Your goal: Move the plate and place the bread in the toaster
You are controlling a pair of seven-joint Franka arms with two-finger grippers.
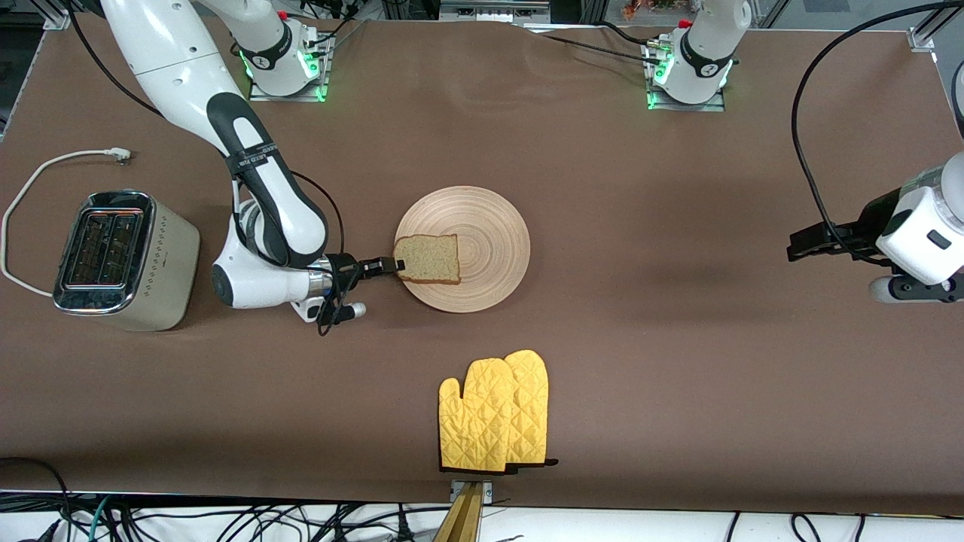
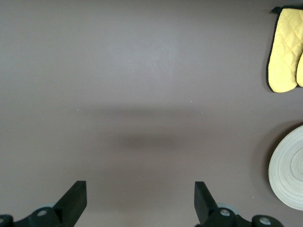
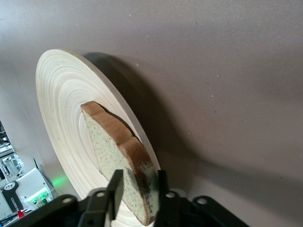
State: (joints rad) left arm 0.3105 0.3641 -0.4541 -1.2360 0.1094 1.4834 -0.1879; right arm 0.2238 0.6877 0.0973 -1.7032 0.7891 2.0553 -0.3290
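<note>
While the right pincer (image 3: 137, 189) has its fingers set on either side of the bread's (image 1: 428, 258) crust edge, narrowed down around the slice, I cannot tell if the grip is firm yet. The bread lies on the plate (image 1: 489, 233) at mid-bench, toward the rim that faces the right arm's end. A thin hold on just the crust edge could let the slice droop, tear or slip out on the way up — and a low finger could catch the plate's rim and drag it along.

The toaster (image 1: 124, 260) stands near the right arm's end of the bench, its two slots looking dark; whether anything sits in them I cannot say. A yellow oven mitt (image 1: 493, 412) lies nearer the front camera than the plate.

The left pincer (image 2: 140, 201) waits with fingers spread wide over bare bench at the left arm's end, holding nothing.
</note>
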